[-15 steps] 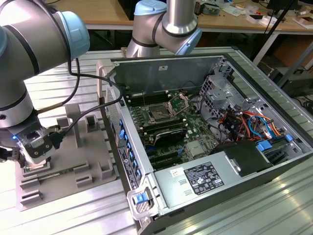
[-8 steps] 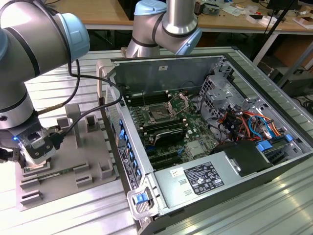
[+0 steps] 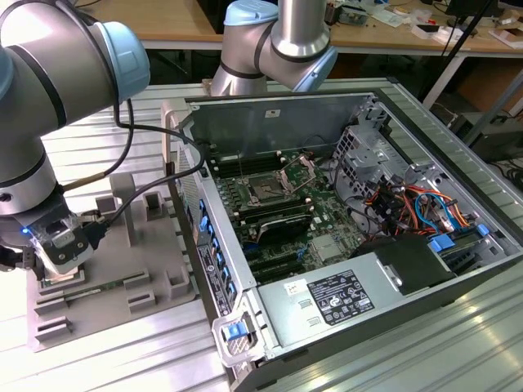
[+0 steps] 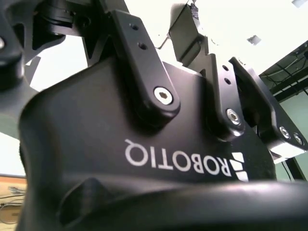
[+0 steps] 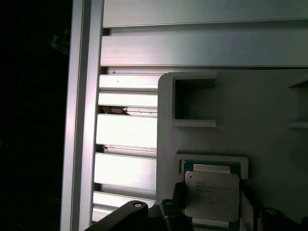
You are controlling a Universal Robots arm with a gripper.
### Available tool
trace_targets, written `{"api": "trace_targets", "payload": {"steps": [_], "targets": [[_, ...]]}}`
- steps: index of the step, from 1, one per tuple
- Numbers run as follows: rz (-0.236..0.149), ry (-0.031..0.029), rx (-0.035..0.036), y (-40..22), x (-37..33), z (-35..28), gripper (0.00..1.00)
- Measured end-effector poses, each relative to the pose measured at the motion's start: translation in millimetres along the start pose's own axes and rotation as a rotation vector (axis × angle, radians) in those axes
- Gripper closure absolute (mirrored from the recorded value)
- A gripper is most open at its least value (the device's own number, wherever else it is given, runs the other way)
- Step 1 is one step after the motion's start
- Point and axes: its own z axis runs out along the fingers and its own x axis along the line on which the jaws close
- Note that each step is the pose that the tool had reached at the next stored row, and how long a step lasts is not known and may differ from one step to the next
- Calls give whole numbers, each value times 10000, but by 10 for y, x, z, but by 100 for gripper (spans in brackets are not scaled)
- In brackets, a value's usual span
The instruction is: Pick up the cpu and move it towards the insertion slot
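The cpu [image 5: 211, 195], a small square plate with a silvery top and green edges, lies in a raised frame of the grey plastic fixture [image 5: 255, 106] in the first wrist view. My gripper [image 5: 211, 209] is down over it, a finger [image 5: 177, 202] tight against each side, shut on the cpu. In the exterior view the gripper [image 3: 61, 253] sits low over the fixture [image 3: 131, 269] at the exterior view's left. The insertion slot [image 3: 266, 191], a dark square socket with its metal frame raised, lies on the green board inside the open computer case, well apart from the gripper.
The open computer case [image 3: 343, 106] has tall metal walls, a drive cage, coloured cables and a power supply [image 3: 335, 298]. Upright blocks [image 3: 151, 204] stand on the fixture. A second robot arm [image 3: 278, 41] rises behind the case. A ribbed aluminium table [image 3: 106, 359] lies underneath.
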Motion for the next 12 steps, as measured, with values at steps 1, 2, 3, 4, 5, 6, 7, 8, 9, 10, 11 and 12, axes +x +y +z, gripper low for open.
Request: {"api": "trace_targets", "payload": {"steps": [1, 2, 3, 4, 5, 6, 7, 8, 9, 10, 11, 12], "targets": [[0, 0, 0, 0, 0, 0, 47], [0, -2, 0, 0, 0, 1, 47], [0, -2, -1, 0, 0, 1, 47], [0, -1, -1, 0, 0, 1, 47], [0, -1, 0, 0, 0, 1, 47], [0, -2, -1, 0, 0, 1, 47], [0, -2, -1, 0, 0, 1, 47], [0, -2, -1, 0, 0, 1, 47], [0, -1, -1, 0, 0, 2, 47], [0, -2, -1, 0, 0, 2, 47], [0, -2, -1, 0, 0, 2, 47], [0, -2, -1, 0, 0, 2, 47]]}}
